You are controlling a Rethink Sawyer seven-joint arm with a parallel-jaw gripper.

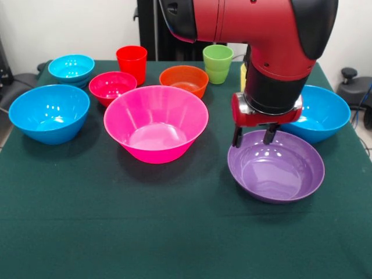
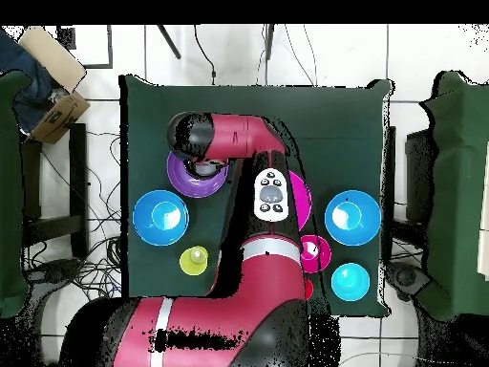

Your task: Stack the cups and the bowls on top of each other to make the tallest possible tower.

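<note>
Over the far rim of the wide shallow glossy purple plastic bowl point(image 1: 276, 167), the red-and-black gripper point(image 1: 254, 136) hangs with its two dark fingers point(image 1: 237, 136) spread fully apart, tips at rim level straddling or just touching the rim; nothing is pinched between them, and contact can't be confirmed. Left to right in the front view: medium blue round plastic bowl point(image 1: 49, 113) at the left edge of the dark green tablecloth point(image 1: 116, 232); small cyan bowl point(image 1: 71, 68) behind it, seemingly sitting on another cyan-blue piece; small magenta-red bowl point(image 1: 112, 86); red tapered plastic tumbler point(image 1: 132, 63) upright behind that; large glossy pink bowl point(image 1: 156, 122) at the centre, empty, nothing nested in it; small orange bowl point(image 1: 183, 80) behind it; green tapered tumbler point(image 1: 218, 64) upright at the back; a sliver of yellow plastic point(image 1: 243, 75) beside it, mostly hidden by the arm; second medium blue bowl point(image 1: 318, 113) just behind and right of the purple one, partly blocked by the wrist. All pieces stand open side up, separately except for the cyan stack, smooth with bright highlights. Overhead, the arm covers most of the pink bowl and part of the purple one.
</note>
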